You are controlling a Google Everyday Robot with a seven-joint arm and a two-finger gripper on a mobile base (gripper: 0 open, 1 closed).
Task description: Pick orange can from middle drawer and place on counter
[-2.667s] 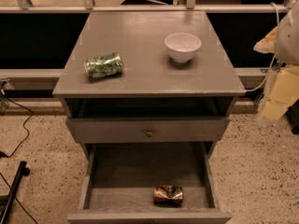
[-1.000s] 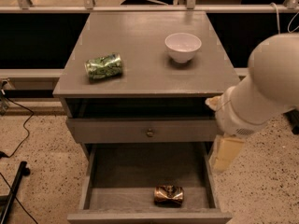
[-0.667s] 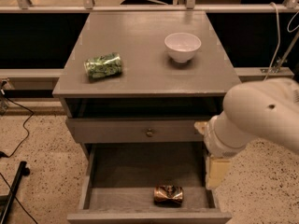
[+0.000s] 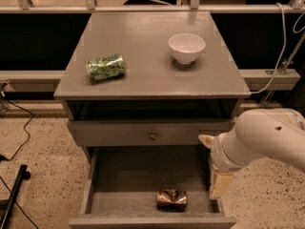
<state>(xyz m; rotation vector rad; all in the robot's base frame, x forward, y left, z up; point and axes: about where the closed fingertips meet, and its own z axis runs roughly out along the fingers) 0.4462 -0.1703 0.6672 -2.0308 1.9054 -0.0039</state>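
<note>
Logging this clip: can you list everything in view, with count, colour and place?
counter: one, grey, top of the cabinet, centre of view
green can: one, green patterned, lying on its side on the counter's left part
bowl: one, white, upright on the counter's right rear part
drawer front: one, grey with a small round knob, shut, just under the counter
middle drawer: one, grey, pulled open below the shut front
orange can: one, shiny copper-orange, dented, lying on the drawer floor near its front edge
cable: one, white, hanging at the right
arm: one, white, coming in from the right
gripper: one, cream, low over the open drawer's right wall, right of the orange can, not touching it
</note>
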